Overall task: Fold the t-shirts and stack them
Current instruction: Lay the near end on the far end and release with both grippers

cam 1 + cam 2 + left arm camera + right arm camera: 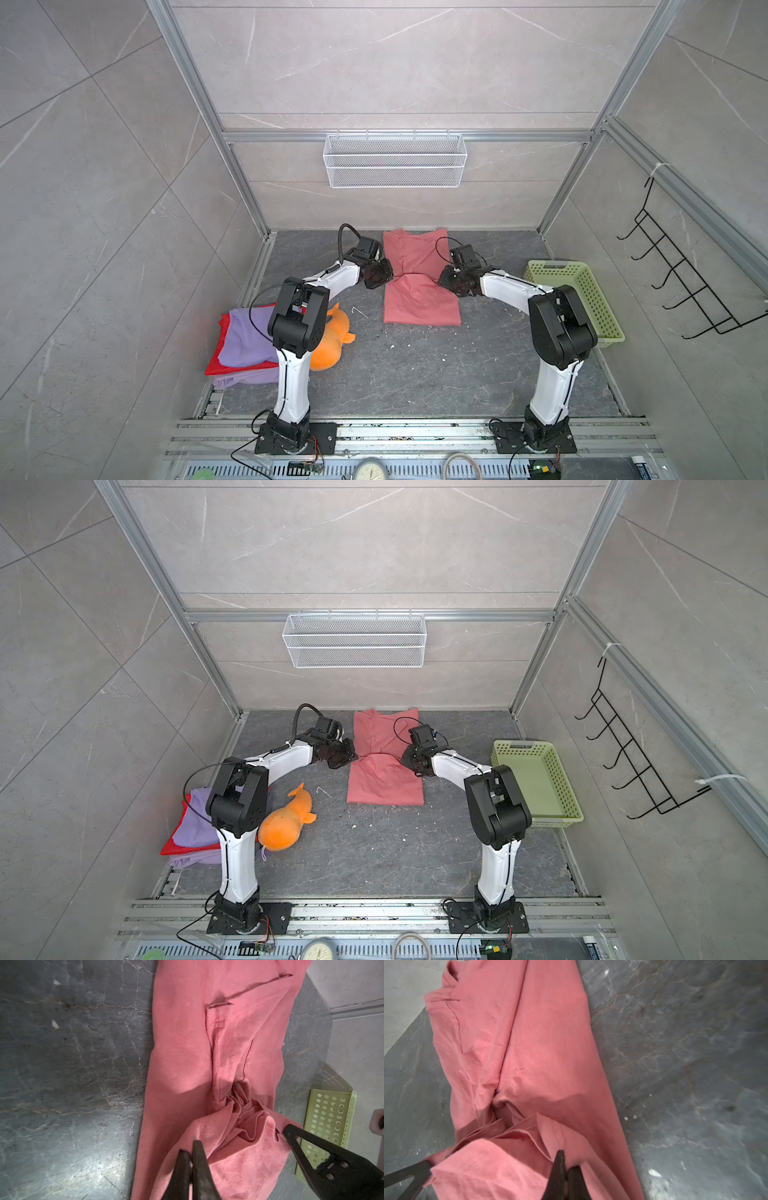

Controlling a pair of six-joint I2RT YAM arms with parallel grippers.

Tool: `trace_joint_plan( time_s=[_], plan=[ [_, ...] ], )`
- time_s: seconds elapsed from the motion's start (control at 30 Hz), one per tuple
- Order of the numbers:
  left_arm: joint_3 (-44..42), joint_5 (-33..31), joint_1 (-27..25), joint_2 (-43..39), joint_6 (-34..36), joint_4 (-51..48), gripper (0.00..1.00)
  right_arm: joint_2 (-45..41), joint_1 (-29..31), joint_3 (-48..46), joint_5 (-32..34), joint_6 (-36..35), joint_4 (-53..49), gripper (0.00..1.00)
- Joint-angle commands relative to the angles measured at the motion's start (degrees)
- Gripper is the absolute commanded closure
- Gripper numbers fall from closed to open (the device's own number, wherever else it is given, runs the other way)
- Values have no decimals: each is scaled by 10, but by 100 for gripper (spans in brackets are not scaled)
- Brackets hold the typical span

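Observation:
The salmon-pink t-shirt [419,299] lies lengthwise at the table's back centre, pinched narrow at its middle, in both top views [384,781]. My left gripper [389,277] is shut on the shirt's left edge there, with bunched pink cloth [239,1159] around its fingers [190,1148]. On the right edge, my right gripper [443,282] is shut on a cloth fold [508,1167] at its fingertips [566,1160]. A lavender t-shirt [245,336] lies on a red t-shirt [214,365] at the front left, partly hidden by the left arm.
An orange plush toy [328,349] lies beside the left arm. A pale green basket [582,299] stands at the table's right edge. A white wire basket [395,160] hangs on the back wall, and a black hook rack [681,274] on the right wall.

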Motion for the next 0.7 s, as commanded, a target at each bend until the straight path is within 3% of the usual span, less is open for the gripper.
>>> trace_joint_plan(
  time_s=[0.0,0.07,0.13,0.23,0.3,0.57,0.67],
  plan=[
    [24,9,12,15,5,-6,100,22,-9,25,-36,9,30,94],
    [32,13,17,16,3,-5,100,26,-13,33,-53,5,48,87],
    [39,22,26,15,3,-1,82,24,-16,39,-58,0,56,68],
    [39,21,40,-1,2,11,57,4,-21,32,-54,-9,75,51],
    [35,21,50,-14,6,15,52,-18,-26,16,-44,-12,89,40],
    [-37,0,66,-98,31,-2,42,-110,-29,-72,-57,-36,43,38],
    [-85,32,66,-132,26,-11,40,-164,-30,-140,-81,-28,36,37]
  ],
)
